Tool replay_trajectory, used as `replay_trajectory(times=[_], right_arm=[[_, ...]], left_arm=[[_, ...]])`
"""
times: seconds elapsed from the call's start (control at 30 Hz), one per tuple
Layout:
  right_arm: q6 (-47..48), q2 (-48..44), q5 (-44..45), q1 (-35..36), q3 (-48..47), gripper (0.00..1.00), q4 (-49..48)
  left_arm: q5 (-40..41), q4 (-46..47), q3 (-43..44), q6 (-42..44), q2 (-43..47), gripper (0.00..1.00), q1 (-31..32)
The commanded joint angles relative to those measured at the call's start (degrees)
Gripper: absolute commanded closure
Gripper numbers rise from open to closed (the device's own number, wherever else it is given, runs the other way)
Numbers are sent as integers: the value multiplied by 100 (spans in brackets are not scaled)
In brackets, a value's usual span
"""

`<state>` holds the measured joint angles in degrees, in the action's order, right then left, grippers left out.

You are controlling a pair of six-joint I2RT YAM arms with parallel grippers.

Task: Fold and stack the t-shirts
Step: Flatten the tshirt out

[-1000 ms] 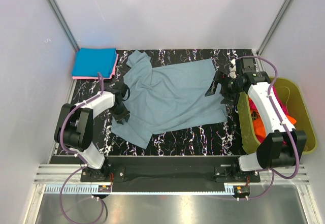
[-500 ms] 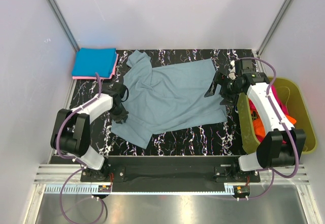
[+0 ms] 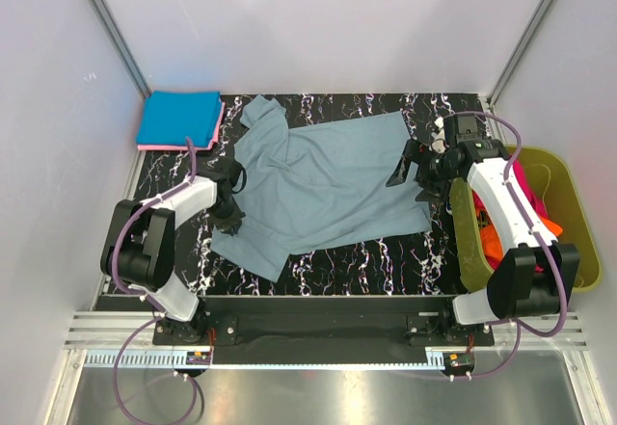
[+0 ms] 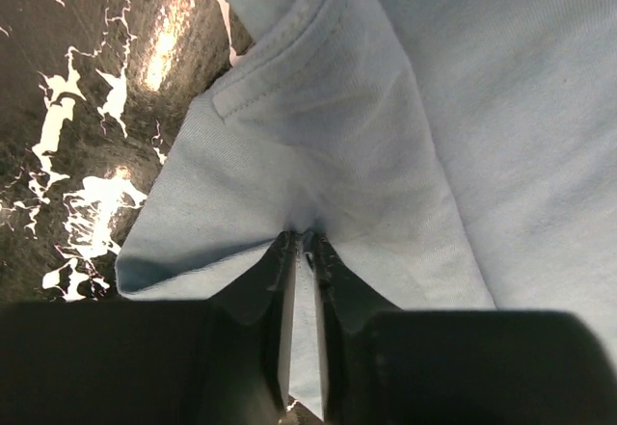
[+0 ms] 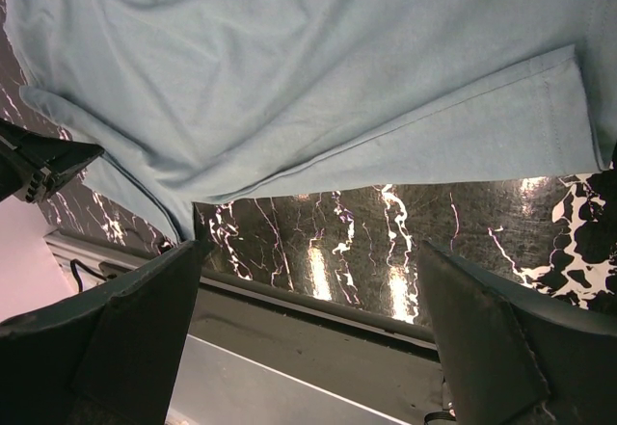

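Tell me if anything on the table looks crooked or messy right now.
The grey-blue t-shirt lies askew and rumpled, its left edge bunched into a fold where the left gripper pinches it. The folded blue and pink stack in the far left corner looks tidy. Nothing appears spilled or damaged.

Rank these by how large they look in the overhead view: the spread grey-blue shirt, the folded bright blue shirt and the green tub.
1. the grey-blue shirt, spread out flat, clearly largest
2. the green tub, partly hidden by the right arm, yet plainly bigger than the next
3. the folded bright blue shirt, smallest
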<state>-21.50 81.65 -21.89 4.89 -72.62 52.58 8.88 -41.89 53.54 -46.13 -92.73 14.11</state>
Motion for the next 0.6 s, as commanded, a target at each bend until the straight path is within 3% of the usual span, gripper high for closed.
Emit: replay_trajectory(times=[0.0, 0.07, 0.17, 0.4, 0.47, 0.57], right_arm=[[-4, -17, -61, 65, 37, 0, -99], [5, 18, -52, 65, 37, 0, -98], [5, 97, -26, 100, 55, 0, -98], [-337, 202, 333, 512, 256, 0, -125], [-765, 238, 405, 540, 362, 0, -151], [-1592, 238, 501, 557, 643, 9, -282]], left_arm=[[219, 260, 25, 69, -35, 92, -22], [254, 260, -19, 78, 35, 100, -22], [210, 225, -132, 69, 316, 100, -31], [35, -117, -834, -71, 2053, 100, -22], [-62, -197, -1072, -142, 2450, 100, -31], [-185, -258, -1407, -370, 3372, 100, -22]])
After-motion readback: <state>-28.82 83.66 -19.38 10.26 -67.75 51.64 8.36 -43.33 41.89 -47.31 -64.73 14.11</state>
